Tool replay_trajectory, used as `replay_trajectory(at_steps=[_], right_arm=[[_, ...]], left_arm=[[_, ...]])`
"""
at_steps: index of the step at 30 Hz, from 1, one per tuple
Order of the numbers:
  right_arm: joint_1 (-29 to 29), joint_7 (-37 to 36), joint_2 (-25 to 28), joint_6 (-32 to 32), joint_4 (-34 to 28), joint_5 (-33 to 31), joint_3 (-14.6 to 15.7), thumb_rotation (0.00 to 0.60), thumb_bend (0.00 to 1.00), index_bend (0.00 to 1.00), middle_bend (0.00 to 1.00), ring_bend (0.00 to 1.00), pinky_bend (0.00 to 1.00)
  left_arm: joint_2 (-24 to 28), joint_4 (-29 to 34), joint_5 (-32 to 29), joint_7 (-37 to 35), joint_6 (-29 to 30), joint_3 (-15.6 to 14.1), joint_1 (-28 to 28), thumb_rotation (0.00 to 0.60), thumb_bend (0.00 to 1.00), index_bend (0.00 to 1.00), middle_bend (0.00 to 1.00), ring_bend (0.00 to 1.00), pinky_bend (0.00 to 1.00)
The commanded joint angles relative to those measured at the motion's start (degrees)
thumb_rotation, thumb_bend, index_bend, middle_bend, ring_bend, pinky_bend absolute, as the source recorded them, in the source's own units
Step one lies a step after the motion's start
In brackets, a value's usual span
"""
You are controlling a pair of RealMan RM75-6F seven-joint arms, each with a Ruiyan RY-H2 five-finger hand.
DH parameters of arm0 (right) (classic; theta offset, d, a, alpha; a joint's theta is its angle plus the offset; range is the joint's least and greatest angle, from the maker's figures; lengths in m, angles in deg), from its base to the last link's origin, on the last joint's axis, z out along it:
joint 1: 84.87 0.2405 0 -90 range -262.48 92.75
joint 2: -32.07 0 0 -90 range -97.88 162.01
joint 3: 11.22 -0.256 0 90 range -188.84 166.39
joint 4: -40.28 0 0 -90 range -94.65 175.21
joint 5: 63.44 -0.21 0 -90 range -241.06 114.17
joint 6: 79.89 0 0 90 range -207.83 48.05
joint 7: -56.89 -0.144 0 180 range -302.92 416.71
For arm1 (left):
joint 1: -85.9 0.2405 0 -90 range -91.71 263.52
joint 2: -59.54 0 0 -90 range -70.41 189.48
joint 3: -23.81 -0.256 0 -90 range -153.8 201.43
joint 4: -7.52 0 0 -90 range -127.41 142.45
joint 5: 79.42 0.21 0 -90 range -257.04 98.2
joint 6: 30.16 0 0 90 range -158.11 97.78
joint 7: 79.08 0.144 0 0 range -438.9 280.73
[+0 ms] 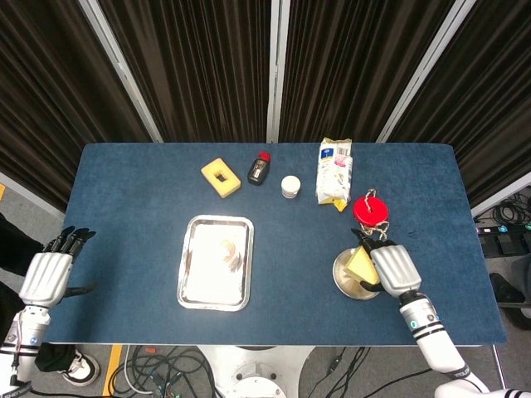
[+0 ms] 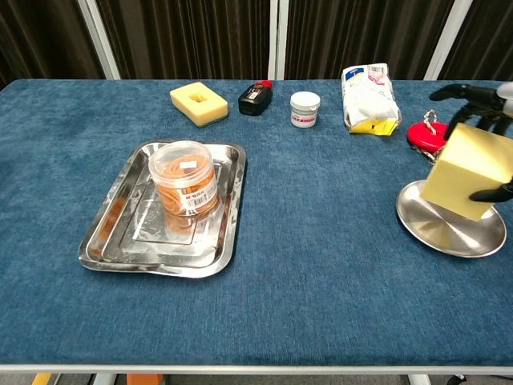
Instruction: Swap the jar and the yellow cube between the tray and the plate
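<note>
My right hand (image 1: 393, 267) grips the yellow cube (image 2: 468, 169) and holds it tilted just above the round steel plate (image 2: 446, 230); in the chest view only the fingers (image 2: 473, 95) show at the right edge. In the head view the yellow cube (image 1: 360, 265) sits over the plate (image 1: 345, 278). The clear jar (image 2: 183, 184) with orange contents stands upright in the steel tray (image 2: 120, 208), seen from above as the jar (image 1: 229, 254) in the tray (image 1: 199, 282). My left hand (image 1: 50, 272) hangs off the table's left side, fingers apart, holding nothing.
Along the back stand a yellow sponge (image 2: 199, 103), a dark bottle with a red cap (image 2: 255, 97), a small white jar (image 2: 304, 109) and a white bag (image 2: 369, 98). A red disc with a cord (image 2: 430, 131) lies just behind the plate.
</note>
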Motion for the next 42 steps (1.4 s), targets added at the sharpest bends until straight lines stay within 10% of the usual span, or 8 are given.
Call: replay_trajectory(at_steps=[1, 10, 18, 30, 42], right_arm=[[-0.35, -1.80, -0.52, 1.62, 2.24, 0.04, 0.56, 0.600, 0.27, 0.03, 0.49, 0.48, 0.35], [0.17, -5.04, -2.40, 5.08, 5.47, -0.56, 0.30, 0.600, 0.19, 0.00, 0.42, 0.38, 0.32], [0.31, -8.16, -0.90, 6.59, 5.14, 1.21, 0.42, 0.600, 0.00, 0.00, 0.05, 0.00, 0.04], [-7.77, -10.70, 4.82, -9.72, 5.40, 13.68, 2.57, 0.600, 0.00, 0.00, 0.00, 0.00, 0.00], [-18.30, -6.97, 4.14, -22.13, 12.65, 12.11, 3.20, 0.600, 0.00, 0.00, 0.00, 0.00, 0.00]], left_arm=[[0.00, 0.12, -0.04, 0.21, -0.32, 0.07, -0.03, 0.600, 0.06, 0.16, 0.12, 0.07, 0.24], [0.02, 0.11, 0.02, 0.43, -0.68, 0.41, 0.09, 0.600, 0.06, 0.16, 0.12, 0.07, 0.24], [0.28, 0.23, 0.34, 0.49, -0.51, 0.45, 0.48, 0.600, 0.06, 0.16, 0.12, 0.07, 0.24], [1.23, -0.21, 2.29, 3.39, 3.68, -0.06, 2.86, 0.600, 0.05, 0.16, 0.12, 0.07, 0.23], [2.69, -0.15, 1.83, 5.08, 5.69, -1.06, 5.90, 0.600, 0.05, 0.16, 0.12, 0.07, 0.21]])
